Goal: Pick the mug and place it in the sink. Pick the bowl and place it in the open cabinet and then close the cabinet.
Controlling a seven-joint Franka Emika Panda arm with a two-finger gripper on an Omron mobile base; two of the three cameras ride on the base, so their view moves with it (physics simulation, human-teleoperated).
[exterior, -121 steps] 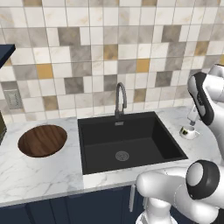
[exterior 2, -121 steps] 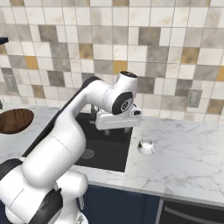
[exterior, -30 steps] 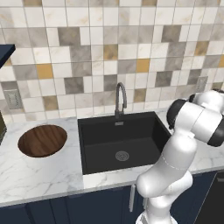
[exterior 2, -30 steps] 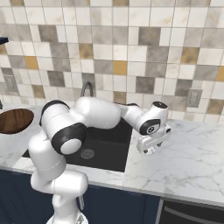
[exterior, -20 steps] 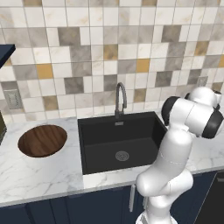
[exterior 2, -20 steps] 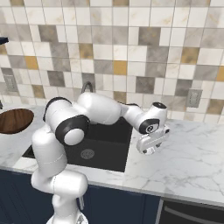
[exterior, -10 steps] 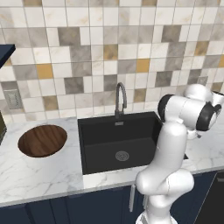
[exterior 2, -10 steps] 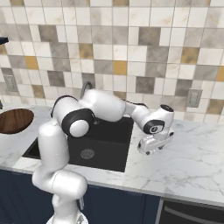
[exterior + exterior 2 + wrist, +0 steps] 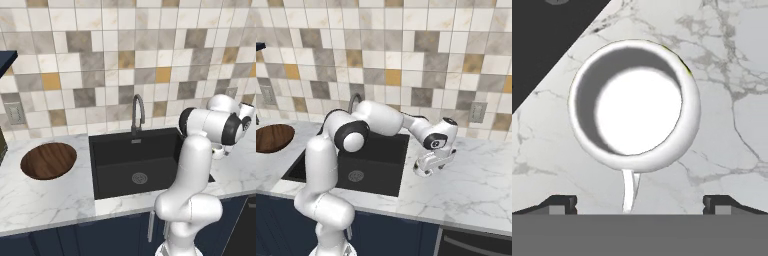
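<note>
I had the claw (image 9: 424, 169) down low over the marble desk (image 9: 476, 185), just to the right of the sink (image 9: 137, 160), and its jaws were spread wide with nothing pinched between them. In the hand view the two dark fingertips (image 9: 561, 204) sat far apart at the bottom, and the mug (image 9: 634, 106) lay right between and beyond them, seen from straight above as a white round rim, its thin handle pointing back toward the claw. The fingertips did not touch it. A dark corner of the sink (image 9: 547, 40) cut across the top left of that view, so the mug stood close to the basin's edge on bare marble.

From the left base camera the arm's own elbow stood in my way; I caught just a bit of the mug (image 9: 218, 150) peeking out beside it. From the right base camera the hand itself covered the mug.

The curved grey tap (image 9: 137, 112) rose behind the basin, and the round steel drain (image 9: 139, 177) showed on its floor. Well off to the left, on the far side of the sink, the bowl (image 9: 48, 160) rested flat on the desk. A navy corner of the cabinet (image 9: 7, 60) poked in at the upper left edge. On the tiled wall a socket plate (image 9: 476, 112) hung behind the claw's side of the desk.
</note>
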